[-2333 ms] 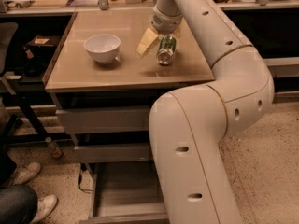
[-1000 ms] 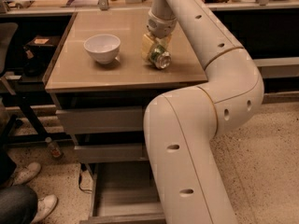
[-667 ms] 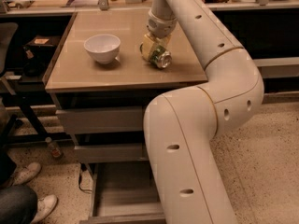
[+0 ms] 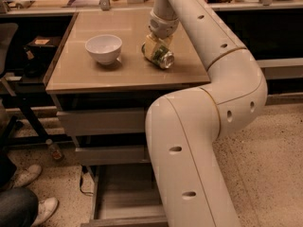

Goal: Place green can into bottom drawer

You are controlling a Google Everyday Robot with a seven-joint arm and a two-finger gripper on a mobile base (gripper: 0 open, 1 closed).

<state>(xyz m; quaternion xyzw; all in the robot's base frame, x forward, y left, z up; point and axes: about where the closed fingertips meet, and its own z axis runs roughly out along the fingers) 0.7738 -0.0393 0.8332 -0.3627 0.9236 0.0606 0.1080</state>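
The jaws sit low over the middle of the bench (image 4: 90,77), at the end of the big cream arm (image 4: 222,93), and they are clamped on the green can (image 4: 160,56), which lies tilted between them with a silver end turned toward the camera. A white bowl (image 4: 103,48) stands on the bench near the jaws' left. The bottom drawer (image 4: 124,193) is pulled open well below the jaws, under two closed grey drawers.
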